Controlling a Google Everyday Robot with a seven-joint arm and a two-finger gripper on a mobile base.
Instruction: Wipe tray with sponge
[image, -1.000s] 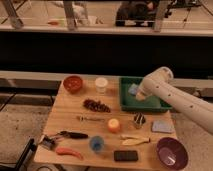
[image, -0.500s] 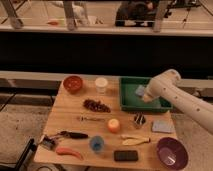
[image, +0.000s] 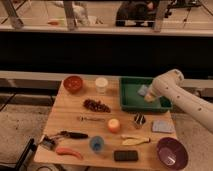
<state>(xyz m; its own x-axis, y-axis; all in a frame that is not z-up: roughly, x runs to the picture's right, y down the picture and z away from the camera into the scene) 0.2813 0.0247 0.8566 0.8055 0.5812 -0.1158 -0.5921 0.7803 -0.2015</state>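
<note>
The wooden counter (image: 67, 117) holds approx. a dozen items. The tray (image: 131, 98), green w/ low walls, sits at the back right. The sponge (image: 143, 90), a small pale blue-grey block, lies inside the tray, near its middle. The robot's white arm (image: 187, 102) comes in from the right edge and bends down over the tray's right side. The gripper (image: 149, 96) is low inside the tray, right at the sponge's near-right edge, apparently touching it. The wrist blocks the tip, so one can't tell whether the gripper is clamped on the sponge or merely beside it.

Other items, none touching the tray:
- Back row, left of the tray: a white cup (image: 101, 84), then a red-brown bowl (image: 73, 83) further left.
- Mid counter: a dark bunch, poss. grapes (image: 96, 105), and an orange ball (image: 114, 125) nearer the front.
- In front of the tray: a small dark object (image: 139, 119) and a flat grey-blue pad (image: 161, 125) to its right.
- Front right: a purple bowl (image: 171, 151).
- Front edge: a black block (image: 125, 155), w/ a blue cup (image: 96, 144) to its left.
- Front left: a black-handled tool (image: 72, 134) and an orange-red item (image: 69, 152), too blurred to identify.
</note>
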